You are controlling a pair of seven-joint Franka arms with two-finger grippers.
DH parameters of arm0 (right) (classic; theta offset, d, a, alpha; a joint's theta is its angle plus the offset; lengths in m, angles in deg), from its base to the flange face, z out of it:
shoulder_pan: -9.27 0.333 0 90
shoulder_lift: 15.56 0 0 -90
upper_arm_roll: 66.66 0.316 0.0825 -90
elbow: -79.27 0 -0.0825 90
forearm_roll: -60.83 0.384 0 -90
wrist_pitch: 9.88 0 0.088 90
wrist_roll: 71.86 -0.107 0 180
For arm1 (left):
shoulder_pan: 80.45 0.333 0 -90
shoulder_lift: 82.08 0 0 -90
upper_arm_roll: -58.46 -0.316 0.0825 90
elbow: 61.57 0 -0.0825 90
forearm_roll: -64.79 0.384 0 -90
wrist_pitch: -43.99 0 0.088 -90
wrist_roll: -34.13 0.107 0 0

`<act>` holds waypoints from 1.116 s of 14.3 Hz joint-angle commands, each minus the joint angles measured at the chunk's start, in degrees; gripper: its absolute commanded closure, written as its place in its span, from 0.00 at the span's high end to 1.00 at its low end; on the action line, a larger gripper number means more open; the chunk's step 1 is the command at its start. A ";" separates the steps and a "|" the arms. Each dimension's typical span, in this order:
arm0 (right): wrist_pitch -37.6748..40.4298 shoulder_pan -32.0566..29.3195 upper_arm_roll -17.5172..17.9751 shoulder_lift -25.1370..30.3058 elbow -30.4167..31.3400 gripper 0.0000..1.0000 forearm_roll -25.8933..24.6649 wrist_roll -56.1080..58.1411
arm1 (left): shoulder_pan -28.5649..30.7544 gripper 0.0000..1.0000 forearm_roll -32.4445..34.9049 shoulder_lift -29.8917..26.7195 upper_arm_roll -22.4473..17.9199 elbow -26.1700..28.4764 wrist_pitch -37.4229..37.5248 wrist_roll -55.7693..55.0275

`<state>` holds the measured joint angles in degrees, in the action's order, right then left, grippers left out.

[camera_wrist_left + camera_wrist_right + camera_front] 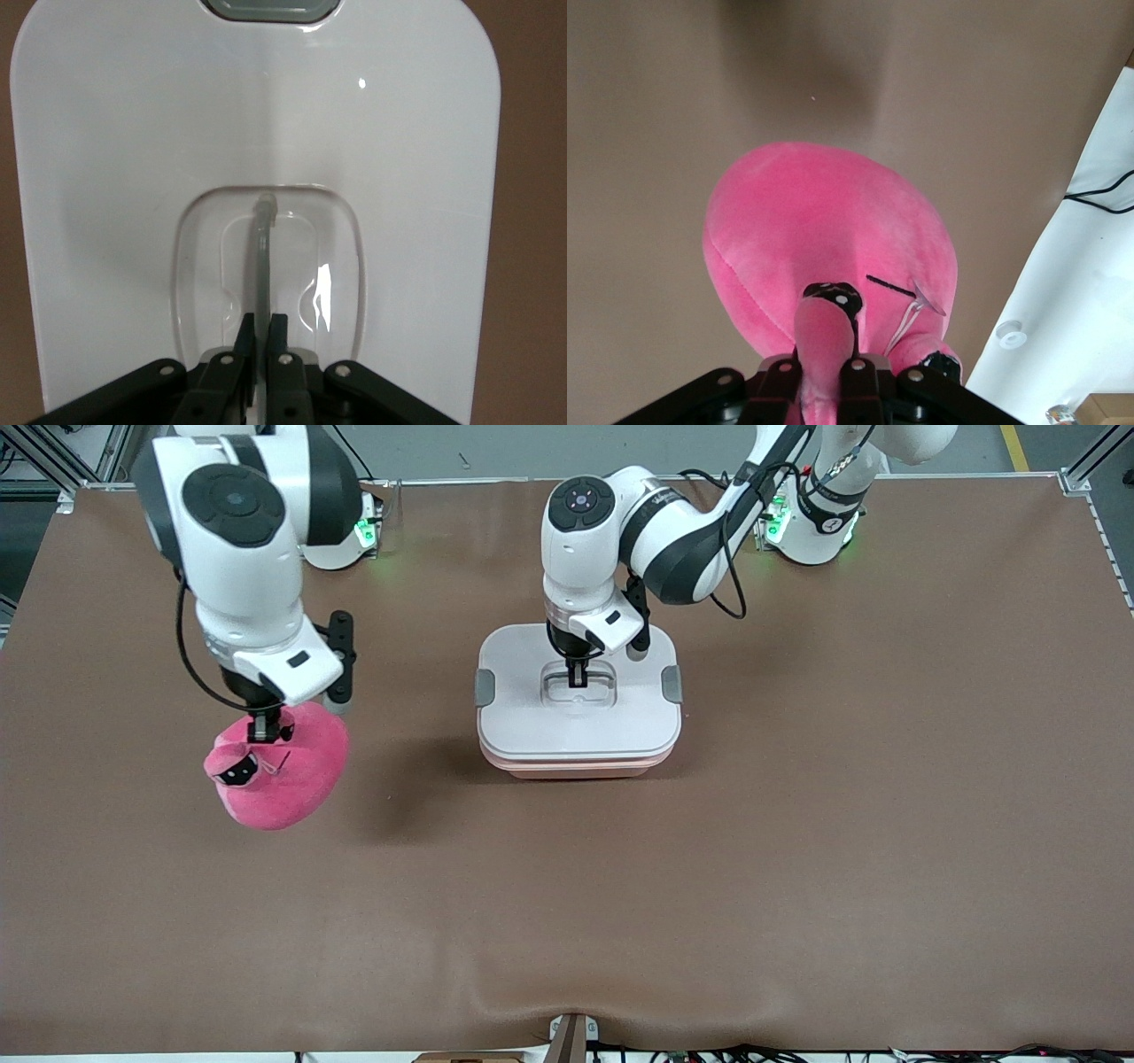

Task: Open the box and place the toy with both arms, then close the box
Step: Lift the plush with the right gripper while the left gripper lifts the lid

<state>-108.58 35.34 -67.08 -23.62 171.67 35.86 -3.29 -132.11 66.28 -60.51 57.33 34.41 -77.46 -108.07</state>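
The pink box stands mid-table with its white lid on and grey clips at both ends. My left gripper is down in the lid's recessed centre, shut on the thin handle; the same grip shows in the left wrist view, left gripper. The bright-pink plush toy hangs above the table toward the right arm's end. My right gripper is shut on one of its eye stalks, as the right wrist view shows: right gripper, toy.
A brown mat covers the whole table. The toy's shadow falls on the mat between the toy and the box. Cables run along the table edge nearest the front camera.
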 commanded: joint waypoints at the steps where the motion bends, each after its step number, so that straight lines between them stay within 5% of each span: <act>1: 3.51 3.62 -0.46 0.07 -2.66 0.00 -2.53 -2.56 | -0.20 0.00 1.15 -2.06 -0.46 1.84 0.95 -0.45; 12: 8.17 12.15 -0.46 -0.37 -3.19 0.00 -8.42 -6.44 | 12.28 0.00 3.26 -15.58 -0.11 9.22 2.08 7.89; 16: 8.09 20.30 -0.46 -1.86 -3.37 0.00 -12.37 -5.73 | 15.79 0.00 3.26 -18.66 -0.02 10.45 5.25 13.60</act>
<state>-101.48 50.72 -67.05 -24.00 169.70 26.93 -9.34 -118.11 68.42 -76.14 56.65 42.48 -72.87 -96.56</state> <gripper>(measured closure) 0.868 0.930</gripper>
